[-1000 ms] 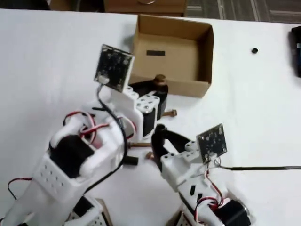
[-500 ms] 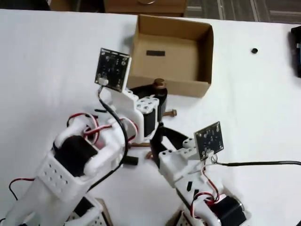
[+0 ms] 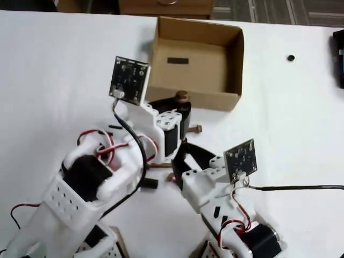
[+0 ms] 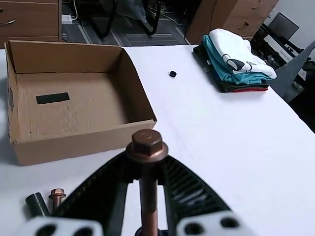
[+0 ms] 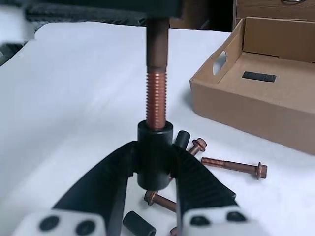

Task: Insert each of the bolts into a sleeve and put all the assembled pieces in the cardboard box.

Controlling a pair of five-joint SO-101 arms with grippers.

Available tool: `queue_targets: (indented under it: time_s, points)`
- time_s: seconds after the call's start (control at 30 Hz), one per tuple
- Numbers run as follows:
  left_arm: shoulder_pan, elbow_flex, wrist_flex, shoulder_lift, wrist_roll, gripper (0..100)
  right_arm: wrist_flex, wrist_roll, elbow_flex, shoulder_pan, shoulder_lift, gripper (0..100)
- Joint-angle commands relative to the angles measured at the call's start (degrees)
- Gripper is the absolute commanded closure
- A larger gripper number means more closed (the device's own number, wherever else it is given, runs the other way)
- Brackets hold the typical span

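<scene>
My left gripper [image 4: 146,169] is shut on a copper bolt [image 4: 146,184], held upright with its hex head [image 3: 182,97] up, just in front of the cardboard box [image 3: 196,62]. In the right wrist view the bolt's threaded end [image 5: 156,101] reaches down into a black sleeve [image 5: 154,155], on which my right gripper [image 5: 154,164] is shut. The right gripper [image 3: 181,153] sits directly below the left one in the high view. Loose bolts [image 5: 232,166] and black sleeves [image 5: 182,139] lie on the table under the grippers. The box is empty except for a dark strip [image 3: 178,60].
The white table [image 3: 285,129] holds a small black object [image 3: 291,57] to the box's right and folded clothes [image 4: 236,59] beyond it. A dark item [image 3: 338,51] sits at the high view's right edge. A cable [image 3: 295,188] trails from the right arm.
The right arm has shifted slightly left and up under the left gripper, bringing the sleeve onto the bolt's end. The left arm has barely moved.
</scene>
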Motion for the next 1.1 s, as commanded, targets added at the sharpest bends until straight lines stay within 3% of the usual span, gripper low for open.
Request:
queue_targets:
  time_s: [0.0,0.77,0.9,1.07]
  points:
    - [0.35,-0.57,-0.44,-1.67,0.35,98,-1.54,-0.35,-0.35,0.31,-0.66,97.9]
    - [3.34,4.79,7.30,-1.76,0.18,98,-2.95,-0.35,-0.26,0.31,-0.57,97.9]
    - [5.10,4.79,8.88,-1.76,0.09,90,-2.95,-0.26,-0.26,0.31,-0.57,97.9]
    - [5.10,4.79,8.97,-1.76,0.09,72,-2.77,-0.26,-0.26,0.40,-0.57,97.9]
